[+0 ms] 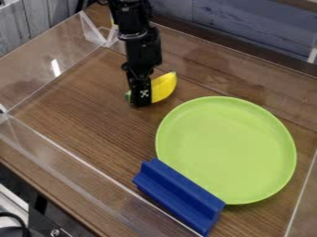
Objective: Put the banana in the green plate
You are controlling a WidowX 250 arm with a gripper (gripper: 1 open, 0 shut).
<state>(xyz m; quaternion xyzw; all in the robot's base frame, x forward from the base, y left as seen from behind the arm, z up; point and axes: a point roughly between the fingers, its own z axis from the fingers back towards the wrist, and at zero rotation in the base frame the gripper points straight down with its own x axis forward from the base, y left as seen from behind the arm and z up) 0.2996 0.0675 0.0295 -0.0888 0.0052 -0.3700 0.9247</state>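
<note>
The gripper points straight down at the wooden table, its jaws closed on the banana, whose yellow body sticks out just to the gripper's right, low over the wood. The green plate lies flat below and to the right of the gripper, near but apart from the banana. A blue block overlaps the plate's near edge, well away from the gripper.

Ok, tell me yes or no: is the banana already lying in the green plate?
No, the banana is held in the pincer just above the wooden table, apart from the green plate, which holds nothing.
</note>
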